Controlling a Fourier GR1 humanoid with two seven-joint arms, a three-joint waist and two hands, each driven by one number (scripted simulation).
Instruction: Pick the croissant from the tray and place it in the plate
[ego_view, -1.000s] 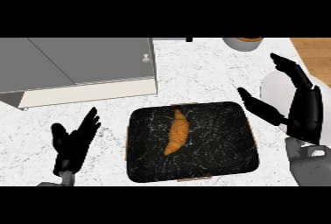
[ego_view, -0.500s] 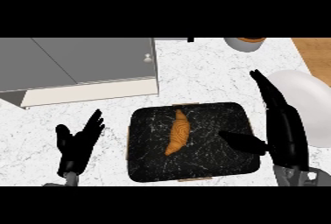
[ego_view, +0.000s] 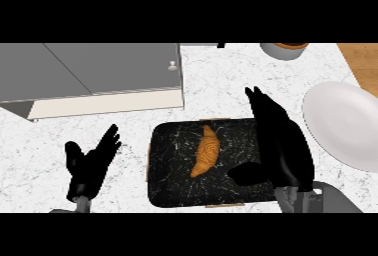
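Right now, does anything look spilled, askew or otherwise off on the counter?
Nothing stands out. The croissant lies whole on the tray, the plate is bare at the right, and the right hand hovers open over the tray's right side. The left hand rests open.

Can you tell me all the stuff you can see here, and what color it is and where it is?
croissant: one, golden brown, lying in the middle of the tray
tray: one, black with white marbling, on the counter in the lower middle
plate: one, white, on the counter at the right edge
cabinet door: one, grey with a small knob, upper left
pot: one, grey, partly cut off at the top
wooden surface: one, brown, top right corner
counter: one, white marble, under everything
left hand: one, black, open, left of the tray
right hand: one, black, open, over the tray's right side, beside the croissant
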